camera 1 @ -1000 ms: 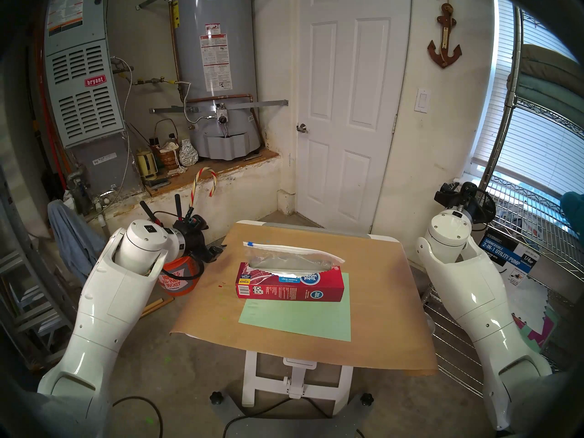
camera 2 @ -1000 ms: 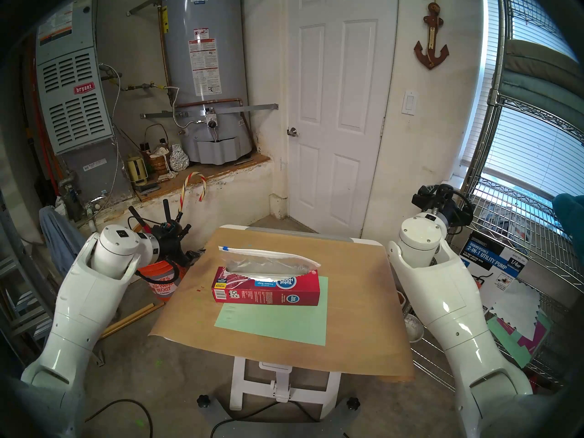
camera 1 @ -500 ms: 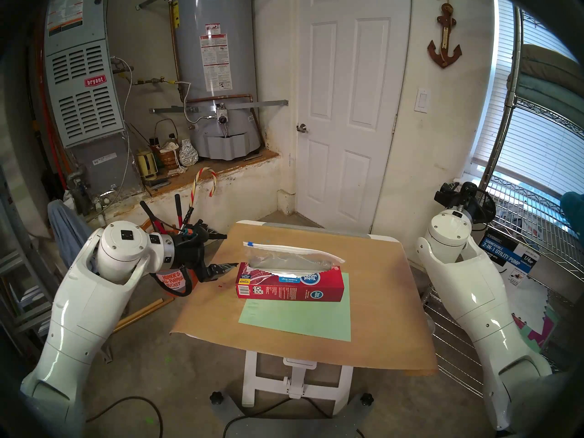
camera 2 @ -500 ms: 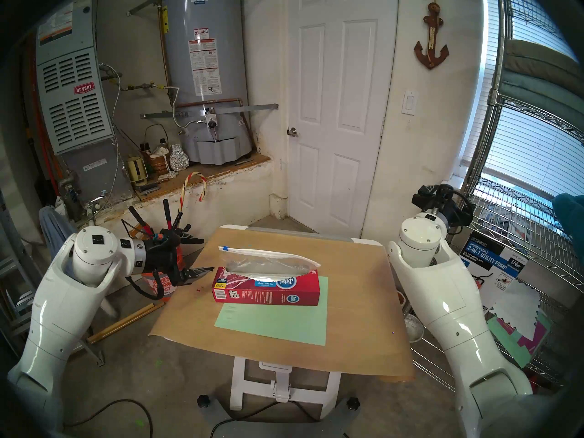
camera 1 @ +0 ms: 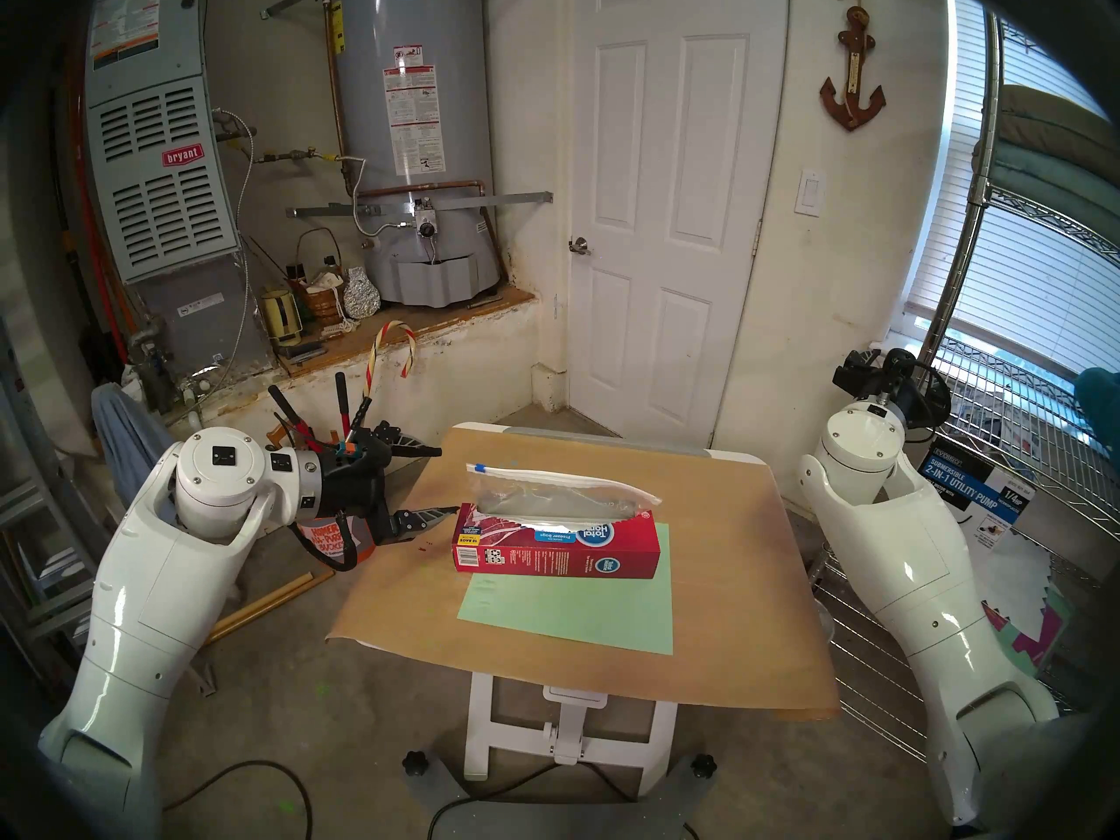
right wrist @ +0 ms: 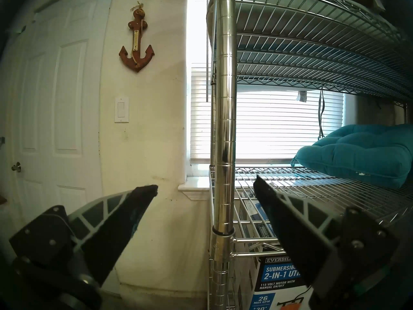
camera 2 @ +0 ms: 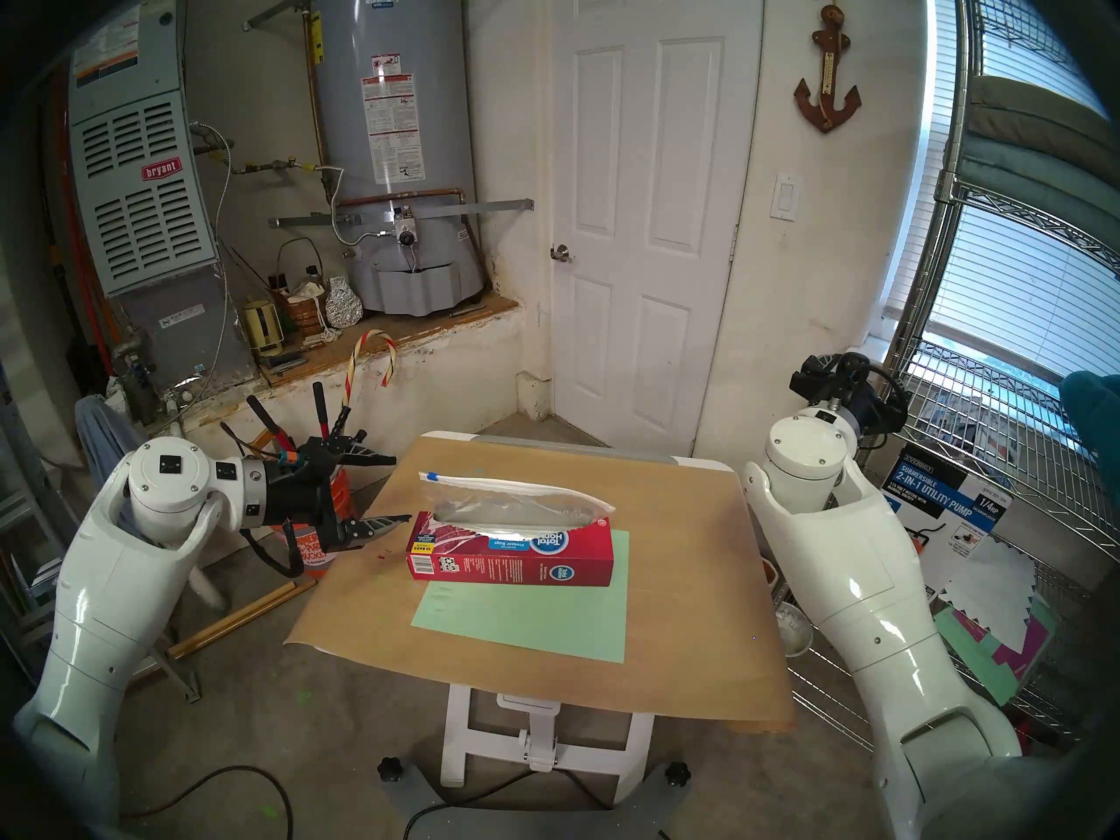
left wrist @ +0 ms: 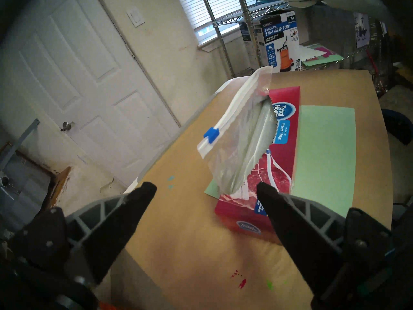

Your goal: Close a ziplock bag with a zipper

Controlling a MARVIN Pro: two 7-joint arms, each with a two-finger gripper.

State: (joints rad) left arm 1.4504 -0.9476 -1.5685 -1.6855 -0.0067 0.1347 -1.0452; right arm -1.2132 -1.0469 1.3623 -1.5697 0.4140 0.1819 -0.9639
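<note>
On the table, red box reads "Total Home Freezer Bags".

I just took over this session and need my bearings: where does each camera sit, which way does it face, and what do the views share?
Head pair: high, looking down at the table; both white arms show, the left claw open beside the red box.
Left wrist: behind its open claw, facing across the table at the bag and its blue slider.
Right wrist: behind the open right claw, facing a wire shelf and window.
Shared: head and left wrist both see bag and box.
</note>
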